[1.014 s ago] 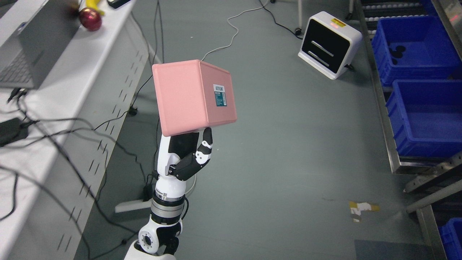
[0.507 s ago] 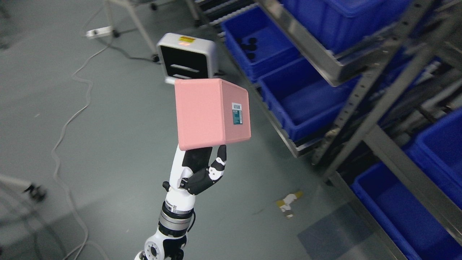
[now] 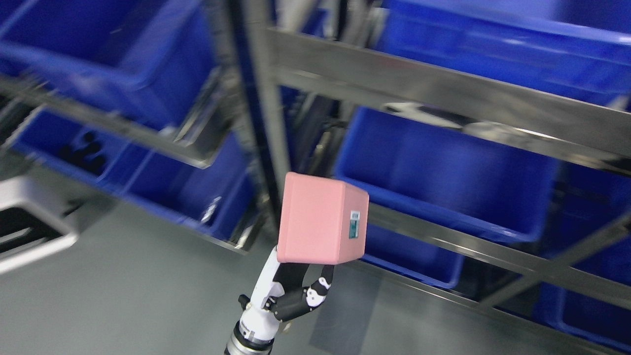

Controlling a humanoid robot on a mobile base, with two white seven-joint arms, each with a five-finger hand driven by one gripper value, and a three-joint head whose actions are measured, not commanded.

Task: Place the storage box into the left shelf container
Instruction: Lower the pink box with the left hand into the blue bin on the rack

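Note:
The pink storage box [image 3: 318, 224] with a small label on its right face is held up in the air by my left hand [image 3: 300, 283], whose fingers are curled under its bottom edge. The arm rises from the bottom edge, left of the middle. The box hangs in front of a metal upright [image 3: 268, 123] that divides two shelf racks. Blue containers sit on the left rack [image 3: 187, 187], one further left holding dark items [image 3: 64, 148], and another above [image 3: 113, 44]. The picture is blurred. My right hand is out of view.
On the right rack a large blue bin [image 3: 443, 172] sits behind the box, with more bins above [image 3: 493, 44] and below [image 3: 414, 254]. A white floor device [image 3: 29, 231] stands at the left edge. Grey floor [image 3: 123, 296] lies in front of the racks.
The camera has swung right, from table and floor to close in front of the racks. The hand keeps its hold on the pink box, now slightly right and lower in the picture.

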